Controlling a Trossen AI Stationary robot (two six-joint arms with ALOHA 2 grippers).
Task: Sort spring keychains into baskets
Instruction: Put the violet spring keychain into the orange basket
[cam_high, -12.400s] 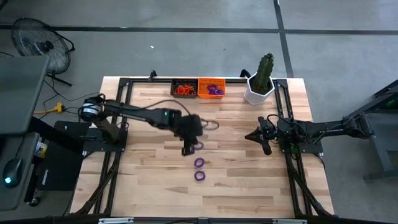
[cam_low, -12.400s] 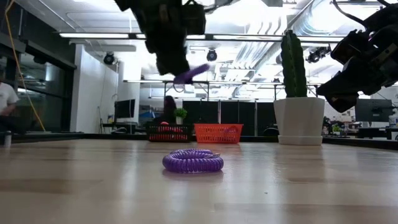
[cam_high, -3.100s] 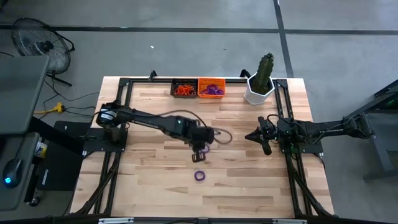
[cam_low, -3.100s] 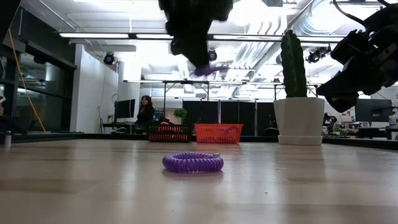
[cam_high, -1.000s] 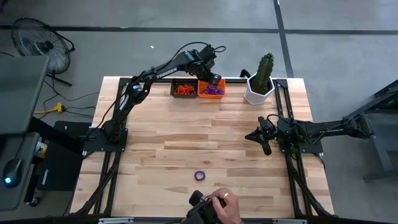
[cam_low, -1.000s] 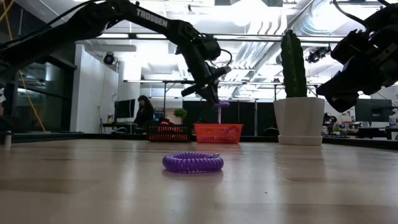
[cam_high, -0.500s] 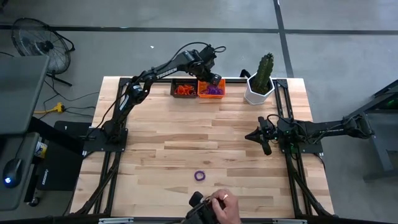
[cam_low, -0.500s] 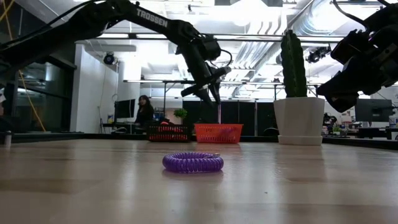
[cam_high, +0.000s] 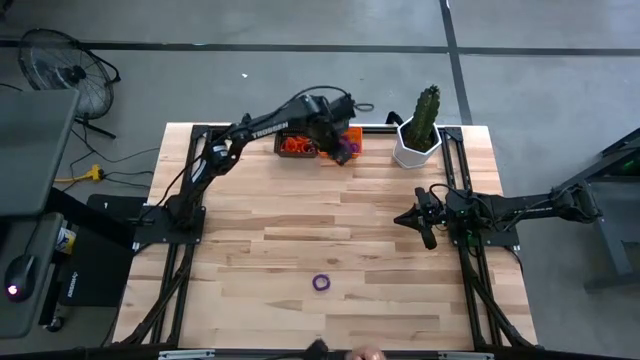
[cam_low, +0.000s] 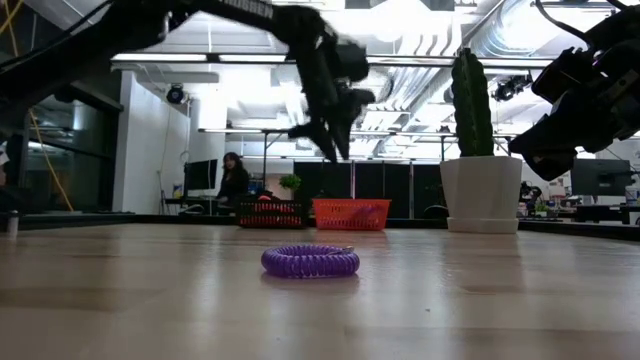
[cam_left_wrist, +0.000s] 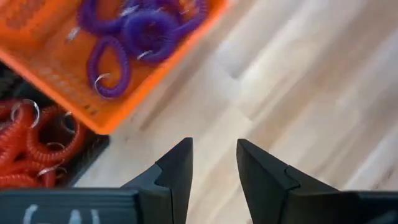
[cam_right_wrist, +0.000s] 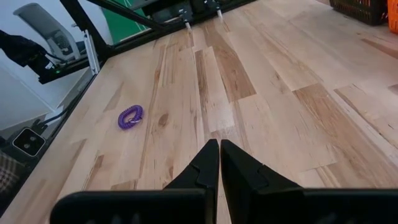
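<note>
One purple keychain (cam_high: 320, 283) is left lying alone on the table (cam_high: 250, 240), well apart from the orange basket (cam_left_wrist: 62, 93) beside which the empty, parted left gripper (cam_left_wrist: 213, 163) hangs, so it could be skidded away by an off-centre grasp.

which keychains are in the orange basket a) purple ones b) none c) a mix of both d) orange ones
a: the left wrist view shows only purple keychains lying in the orange basket, while the orange keychains sit in the black basket beside it.
</note>
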